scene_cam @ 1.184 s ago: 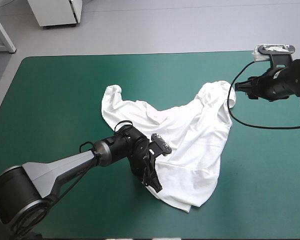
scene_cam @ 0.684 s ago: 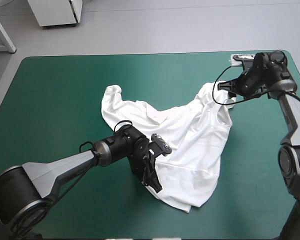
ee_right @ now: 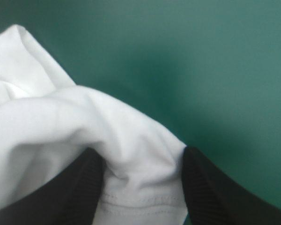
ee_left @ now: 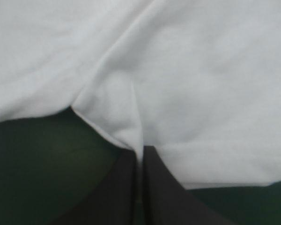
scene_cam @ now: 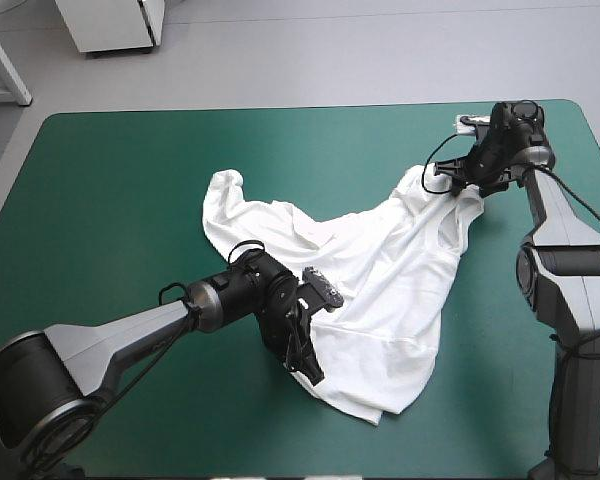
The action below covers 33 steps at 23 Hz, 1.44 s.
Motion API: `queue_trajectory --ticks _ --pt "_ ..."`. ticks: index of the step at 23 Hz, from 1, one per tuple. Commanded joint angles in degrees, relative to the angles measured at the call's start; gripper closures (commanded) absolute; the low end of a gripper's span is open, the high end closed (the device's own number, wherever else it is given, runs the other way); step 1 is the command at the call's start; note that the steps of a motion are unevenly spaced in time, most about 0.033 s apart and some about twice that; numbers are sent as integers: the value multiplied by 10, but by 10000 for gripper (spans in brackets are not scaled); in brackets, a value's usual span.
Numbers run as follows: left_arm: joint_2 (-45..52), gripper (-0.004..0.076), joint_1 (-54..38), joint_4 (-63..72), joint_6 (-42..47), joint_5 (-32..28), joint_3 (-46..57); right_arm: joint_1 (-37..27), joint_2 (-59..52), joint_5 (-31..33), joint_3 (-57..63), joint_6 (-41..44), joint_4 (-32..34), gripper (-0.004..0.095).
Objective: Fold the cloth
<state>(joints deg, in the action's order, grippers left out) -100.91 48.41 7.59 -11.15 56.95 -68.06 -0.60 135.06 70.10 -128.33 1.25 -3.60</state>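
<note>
The T-shirt point(scene_cam: 380, 270) lies rumpled and only half spread across the middle of the bench point(scene_cam: 110, 200). One sleeve reaches toward the far left and the body trails off to the near right. The left hand point(ee_left: 139, 151) is pressed together on a small ridge of cloth at the shirt's near-left edge, pinching it. The right hand point(ee_right: 143, 151) is at the shirt's far-right corner. It is spread, with a hemmed lump of cloth in the gap but not yet nipped.

The lump looks bunched, so that hand could take several layers at once and lift the shirt twisted. The left hand's bite is thin and close to the edge, so a firm pull might slip it free.
</note>
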Motion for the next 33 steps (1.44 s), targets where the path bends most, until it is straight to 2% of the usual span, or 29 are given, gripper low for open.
queue_trajectory --ticks 1,2,3,4,11,15,22,28,33 --pt "-10 733 7 40 2 -38 5 -1 -22 -4 -16 -4 -27 516" --pt "-10 733 7 39 2 -38 5 1 -20 -4 -16 -4 -25 601" --pt "-10 733 7 36 2 -38 5 7 -20 -4 -15 -4 -19 807" --pt "-10 733 6 34 2 -38 5 8 -20 -4 -15 -4 -17 927" --pt "56 733 -40 -125 95 -18 -73 6 -88 -4 -17 -3 -26 923" --pt "137 733 -139 -140 93 10 -210 6 -202 -4 -17 -3 -73 923" --pt "172 733 -155 -235 55 10 -466 7 -372 -18 -49 -38 -137 923" --pt "172 733 -155 -317 34 -49 -638 7 -418 -28 -185 -77 -168 923" --pt "172 733 -155 -328 26 -111 -734 7 -431 -74 -303 -94 -191 923"
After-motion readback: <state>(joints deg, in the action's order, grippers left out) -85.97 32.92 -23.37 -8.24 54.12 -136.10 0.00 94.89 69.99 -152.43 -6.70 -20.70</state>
